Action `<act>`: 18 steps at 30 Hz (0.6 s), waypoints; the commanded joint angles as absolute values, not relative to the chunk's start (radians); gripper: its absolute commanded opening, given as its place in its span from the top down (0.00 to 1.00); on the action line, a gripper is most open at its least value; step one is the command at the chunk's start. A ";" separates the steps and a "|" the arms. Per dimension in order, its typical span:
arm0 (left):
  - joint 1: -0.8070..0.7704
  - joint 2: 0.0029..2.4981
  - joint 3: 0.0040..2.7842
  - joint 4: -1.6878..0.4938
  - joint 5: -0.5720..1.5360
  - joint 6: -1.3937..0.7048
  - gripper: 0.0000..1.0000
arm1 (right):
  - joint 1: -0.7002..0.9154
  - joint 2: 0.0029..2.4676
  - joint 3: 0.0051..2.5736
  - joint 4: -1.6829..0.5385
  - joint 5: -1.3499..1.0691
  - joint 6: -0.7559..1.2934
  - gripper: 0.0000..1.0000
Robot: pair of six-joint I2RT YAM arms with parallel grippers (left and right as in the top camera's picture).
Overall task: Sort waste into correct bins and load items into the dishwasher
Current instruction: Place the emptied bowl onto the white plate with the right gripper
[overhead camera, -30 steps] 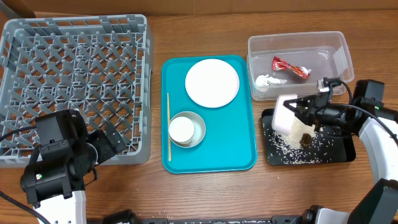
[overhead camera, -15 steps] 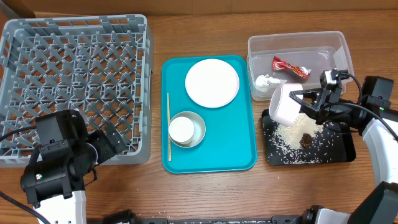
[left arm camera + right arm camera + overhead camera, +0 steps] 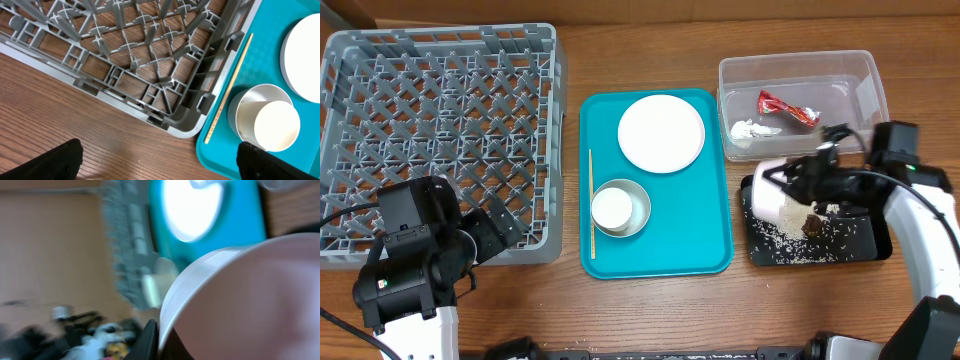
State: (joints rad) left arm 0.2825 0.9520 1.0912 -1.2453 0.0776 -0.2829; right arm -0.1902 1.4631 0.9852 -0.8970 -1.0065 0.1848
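Note:
My right gripper (image 3: 802,184) is shut on the rim of the pinkish-white bowl (image 3: 768,198), which is tipped on its side low over the black tray (image 3: 868,240). The bowl fills the blurred right wrist view (image 3: 250,300). Loose rice grains (image 3: 788,238) and a brown lump (image 3: 812,226) lie on the black tray. The red-and-silver wrapper (image 3: 787,108) and the white tissue (image 3: 752,130) lie in the clear tub (image 3: 868,88). My left gripper (image 3: 165,167) is open and empty over the table by the grey dish rack (image 3: 440,140) corner.
A teal tray (image 3: 710,240) in the middle holds the white plate (image 3: 661,133), a grey bowl (image 3: 635,210) with the white cup (image 3: 612,208) inside, and a wooden chopstick (image 3: 590,200) along its left side.
My right gripper has lowered the bowl and moved it left, over the black tray's left end. The rice heap is now partly hidden behind bowl and gripper. The left arm has not moved.

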 commanded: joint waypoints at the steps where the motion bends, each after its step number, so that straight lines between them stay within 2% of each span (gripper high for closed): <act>1: 0.288 0.949 1.108 -1.245 0.068 -0.292 0.00 | -0.080 1.440 1.100 -0.955 -0.672 0.067 0.96; 7: 0.288 0.949 1.108 -1.245 0.070 -0.292 0.00 | 0.153 1.440 1.319 -1.018 -0.336 0.017 0.96; 18: 0.288 0.949 1.108 -1.250 0.071 -0.292 0.00 | 0.418 1.553 1.348 -0.551 -0.243 -0.009 0.96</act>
